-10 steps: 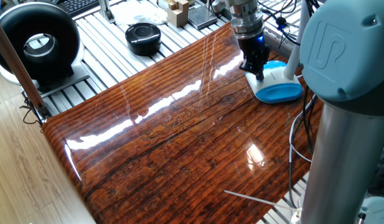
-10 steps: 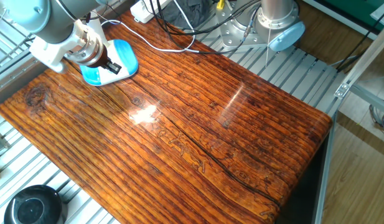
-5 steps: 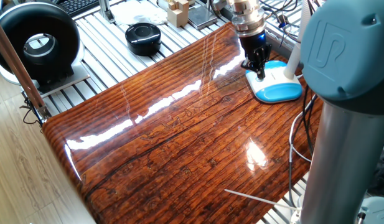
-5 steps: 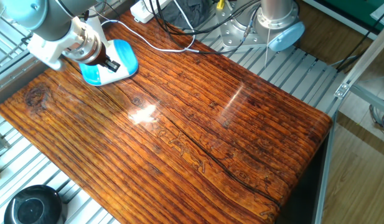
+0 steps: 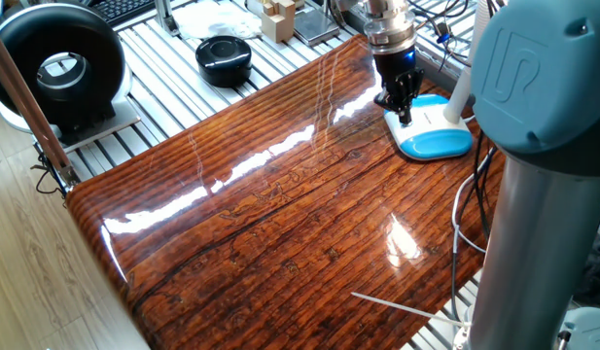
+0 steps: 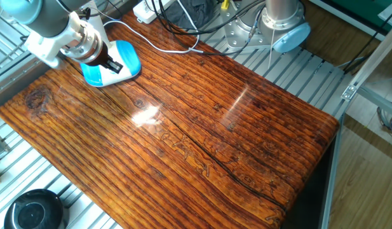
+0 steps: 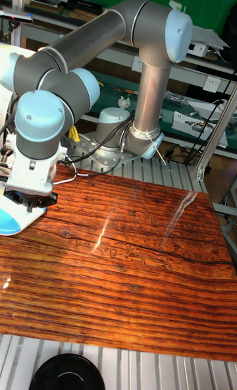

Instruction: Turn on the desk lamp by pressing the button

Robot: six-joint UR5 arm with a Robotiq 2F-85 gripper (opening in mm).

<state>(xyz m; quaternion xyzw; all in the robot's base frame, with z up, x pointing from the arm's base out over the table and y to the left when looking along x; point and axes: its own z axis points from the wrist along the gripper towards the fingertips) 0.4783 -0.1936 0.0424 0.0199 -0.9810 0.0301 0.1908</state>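
The desk lamp [image 5: 438, 139] stands at the far right of the wooden tabletop, its flat base white on top and light blue at the sides, with a slim white neck [image 5: 459, 89] rising from it. The same lamp base [image 6: 121, 65] lies near the table's top left corner in the other fixed view. In the tall view only a part of the lamp [image 7: 9, 221] shows at the left edge. My gripper [image 5: 405, 113] points down, its black fingertips together on the white top of the base. The gripper [image 6: 116, 67] covers the button, and the gripper [image 7: 29, 205] is partly hidden by the wrist.
A round black disc device [image 5: 224, 57] sits on the slatted bench beyond the table, beside a large black ring-shaped unit [image 5: 56, 60]. A white power strip [image 6: 145, 9] and cables [image 6: 173, 46] lie behind the lamp. The arm's column [image 5: 539, 204] stands at the right.
The gripper and wrist have stayed in place over the lamp base. The lamp has not moved.
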